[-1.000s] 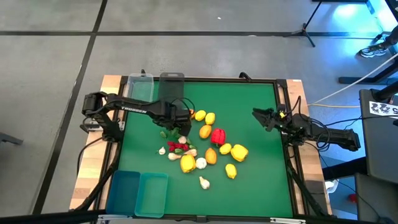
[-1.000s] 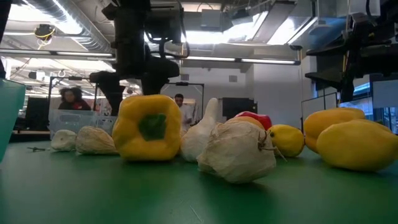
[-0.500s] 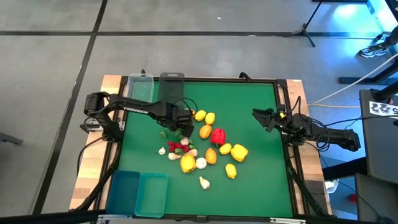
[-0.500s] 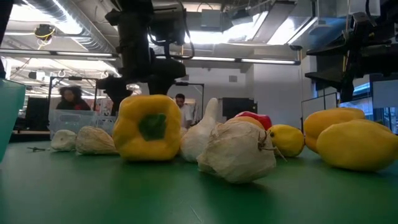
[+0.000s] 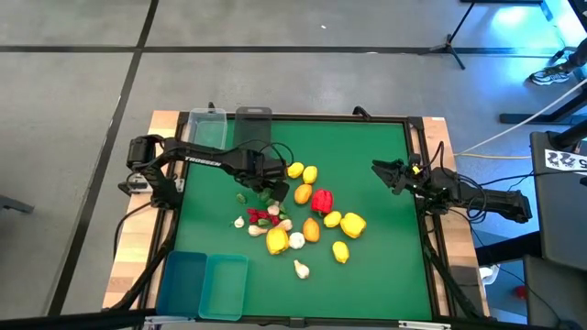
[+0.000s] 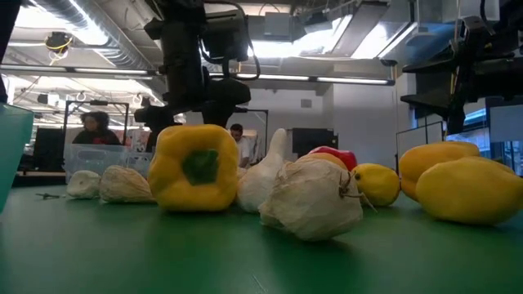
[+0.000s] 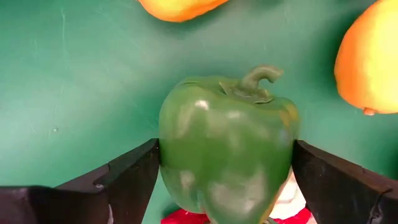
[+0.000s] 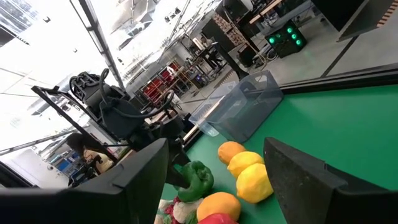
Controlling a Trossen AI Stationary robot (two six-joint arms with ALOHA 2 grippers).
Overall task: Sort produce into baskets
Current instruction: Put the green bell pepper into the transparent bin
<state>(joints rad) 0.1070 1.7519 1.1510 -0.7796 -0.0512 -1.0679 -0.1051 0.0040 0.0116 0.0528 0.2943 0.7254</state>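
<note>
The produce lies heaped mid-table: lemons, an orange, a red pepper, yellow peppers, garlic, red chilies. A green pepper rests on the mat at the heap's left, stem toward the table's right. My left gripper points down over it, open, one finger close on each side. My right gripper waits level near the table's right edge, open around nothing. Two clear baskets stand at the far left, two teal baskets at the near left. My left gripper comes from above, pointing down, with one finger by each flank of the green pepper. The pepper's bulge covers the fingers' inner edges, so I cannot tell whether they touch it.
An orange and another piece of produce lie close beyond the green pepper, with chilies and garlic on its near side. Bare green mat stretches at the right and the near right. A raised frame rims the mat.
My left gripper has sunk a little and edged toward the table's right, down around the green pepper. The produce has stayed in place.
</note>
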